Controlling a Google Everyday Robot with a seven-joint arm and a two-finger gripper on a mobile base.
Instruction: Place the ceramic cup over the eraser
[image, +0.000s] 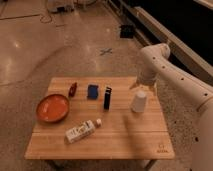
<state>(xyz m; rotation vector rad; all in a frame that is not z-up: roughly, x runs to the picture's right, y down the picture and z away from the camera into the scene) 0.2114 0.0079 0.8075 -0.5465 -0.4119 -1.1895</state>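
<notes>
While the gripper (142, 88) hangs right at the top of the cup (139, 102), it is spread and does not grip the cup. The cup rests on the table (125, 142), near the right edge as seen. The eraser (107, 97) is a little apart on the cup's left as seen, probably standing upright, with the pad (93, 91) just beyond. The coming move is likely down onto the cup, then a grip on it.

Nothing legible: the bottle's (80, 131) label and a small mark on the bench's (125, 137) near right corner are unreadable. The hand (141, 88) is just above the cup (139, 102).
</notes>
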